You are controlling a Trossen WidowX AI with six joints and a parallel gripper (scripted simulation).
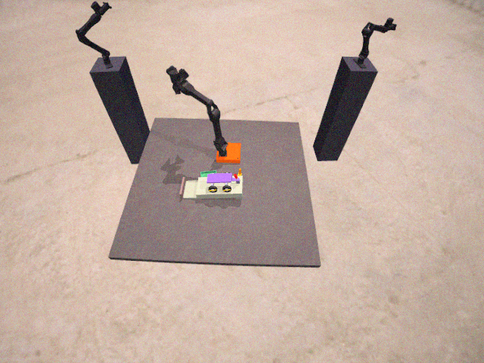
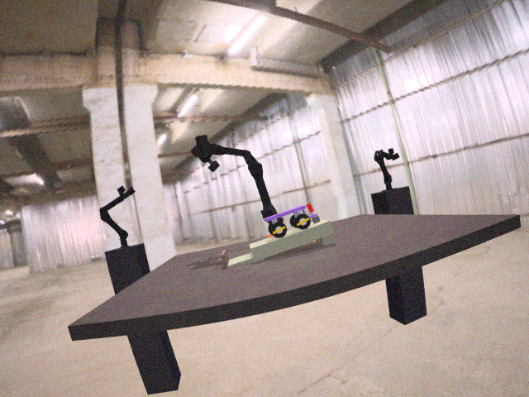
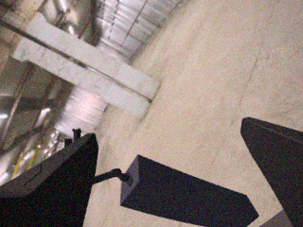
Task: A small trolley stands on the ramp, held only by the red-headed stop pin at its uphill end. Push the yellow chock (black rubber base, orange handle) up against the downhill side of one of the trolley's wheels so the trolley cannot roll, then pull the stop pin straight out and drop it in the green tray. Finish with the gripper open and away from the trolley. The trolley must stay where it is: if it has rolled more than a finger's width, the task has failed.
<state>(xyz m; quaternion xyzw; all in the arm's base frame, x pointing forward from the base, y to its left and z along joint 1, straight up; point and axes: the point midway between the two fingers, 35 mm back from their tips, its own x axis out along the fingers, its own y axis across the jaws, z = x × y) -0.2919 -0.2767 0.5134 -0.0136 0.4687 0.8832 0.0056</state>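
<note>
Top view: we list one trolley [image 1: 219, 178] [image 2: 285, 212], purple, on the ramp [image 1: 201, 191] [image 2: 294, 239]; one gripper [image 1: 176, 81] [image 2: 205, 160] [image 3: 170, 132], wide apart, raised.

Table: dark slab [image 1: 218, 234] [image 2: 278, 277] [image 3: 279, 221], thick-edged, on black legs [image 2: 155, 363].
Pedestals: dark pillar [image 1: 121, 113] [image 2: 128, 266] [image 3: 185, 194] and its twin [image 1: 343, 113] [image 2: 392, 201], apart from the slab, each topped by a small black arm.
Floor: pale, faintly cracked concrete [image 1: 234, 312] [image 2: 298, 363] [image 3: 208, 90].
Walls: corrugated metal [image 2: 457, 115] [image 3: 137, 26].
Column: whitish [image 2: 147, 170] [image 3: 95, 54].
Ceiling: lit strips [image 2: 247, 34].

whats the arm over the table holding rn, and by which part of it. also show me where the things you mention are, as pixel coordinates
Nothing is held: the gripper [image 1: 175, 80] [image 2: 204, 157] [image 3: 170, 132] is open, with only background between its fingers.
</note>
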